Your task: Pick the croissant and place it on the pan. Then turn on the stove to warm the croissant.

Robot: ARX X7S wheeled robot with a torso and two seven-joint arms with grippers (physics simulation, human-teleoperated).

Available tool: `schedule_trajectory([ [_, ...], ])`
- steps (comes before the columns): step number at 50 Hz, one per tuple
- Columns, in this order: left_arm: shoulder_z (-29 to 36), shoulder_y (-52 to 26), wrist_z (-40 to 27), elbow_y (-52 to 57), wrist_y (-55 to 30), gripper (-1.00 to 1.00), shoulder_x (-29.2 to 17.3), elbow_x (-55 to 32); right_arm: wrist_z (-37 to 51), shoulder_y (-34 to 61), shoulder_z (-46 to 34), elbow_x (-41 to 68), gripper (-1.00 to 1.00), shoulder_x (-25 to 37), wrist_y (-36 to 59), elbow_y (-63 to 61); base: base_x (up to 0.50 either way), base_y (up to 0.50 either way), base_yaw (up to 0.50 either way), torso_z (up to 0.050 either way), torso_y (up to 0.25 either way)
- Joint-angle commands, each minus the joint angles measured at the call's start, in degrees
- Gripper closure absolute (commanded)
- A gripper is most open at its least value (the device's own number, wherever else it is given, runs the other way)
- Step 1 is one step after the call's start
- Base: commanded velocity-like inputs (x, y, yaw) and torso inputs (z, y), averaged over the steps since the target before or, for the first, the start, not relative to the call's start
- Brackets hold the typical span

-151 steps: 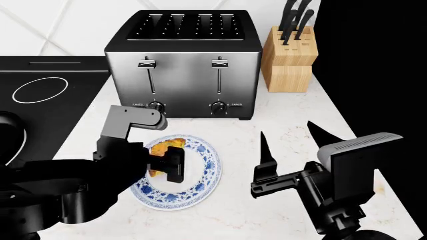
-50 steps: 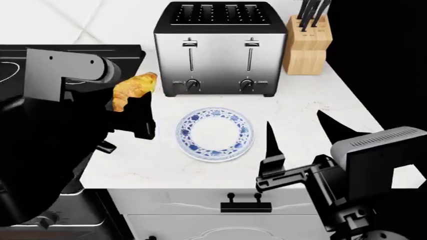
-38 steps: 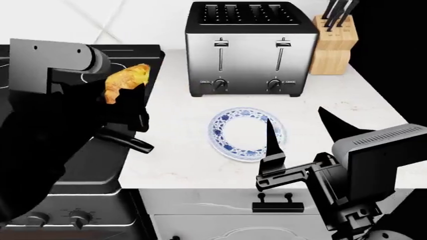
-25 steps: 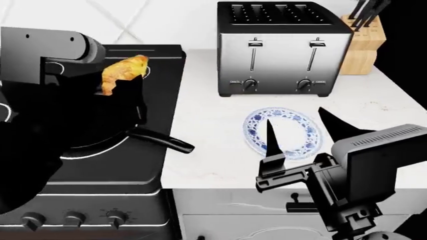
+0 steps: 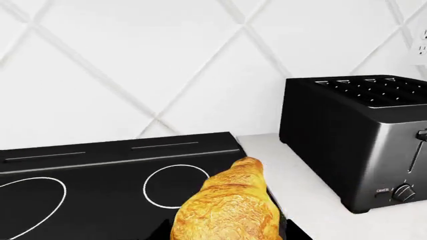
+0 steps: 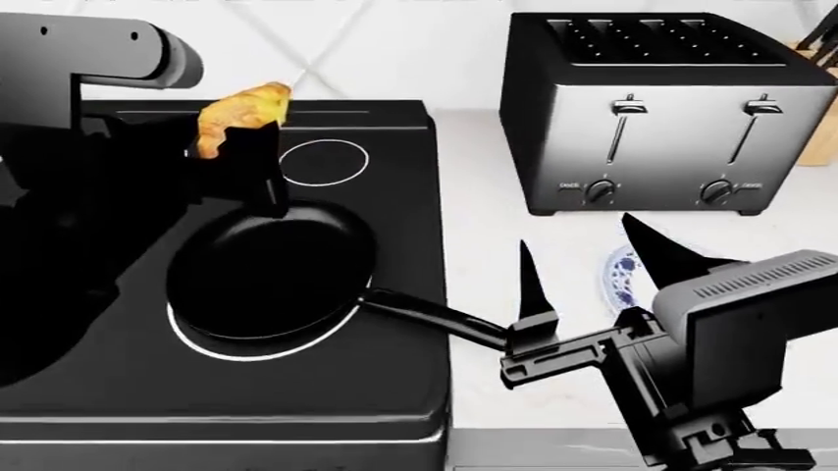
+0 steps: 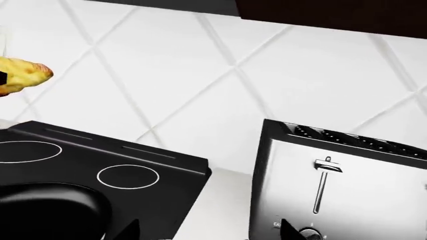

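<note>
Croissant [image 6: 243, 116]: clenched in left gripper [image 6: 249, 147] jaws, carried from the plate [image 6: 621, 272] to above the stove [image 6: 392, 392], at 11 o'clock of the pan [image 6: 269, 270]. Lowering comes next. Right gripper [image 6: 583, 285]: jaws released, empty.

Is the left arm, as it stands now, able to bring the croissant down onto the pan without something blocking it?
Probably yes. The left gripper holds the croissant raised above the stove, beside the far rim of the pan. The pan looks empty, and nothing appears between them.
</note>
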Motion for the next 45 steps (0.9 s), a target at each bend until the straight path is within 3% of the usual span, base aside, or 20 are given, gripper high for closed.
schedule_trajectory([
  [1, 1.48, -1.17, 1.27, -1.32, 0.3, 1.0, 0.52, 1.53, 0.39, -0.26, -0.32, 0.53, -1.0, 0.74, -1.26, -0.3, 0.41, 0.34, 0.0, 0.0, 0.0],
  [17, 2.86, 0.69, 3.04, -2.61, 1.08, 1.0, 1.16, 3.46, 1.8, -0.33, 0.46, 3.01, -1.0, 1.9, -2.71, -0.97, 0.08, 0.06, 0.0, 0.0, 0.001],
  [27, 5.3, 2.0, 8.68, -7.13, 2.61, 1.0, 1.81, 10.72, 2.58, -0.76, 0.49, 3.69, -1.0, 2.86, -3.79, -1.01, 0.0, 0.0, 0.0, 0.0, 0.0],
  [45, 8.02, 8.65, 12.98, -9.05, 5.39, 1.0, 1.79, 16.18, 3.55, -1.7, -0.05, 4.2, -1.0, 4.29, -5.96, -0.68, 0.0, 0.0, 0.0, 0.0, 0.001],
])
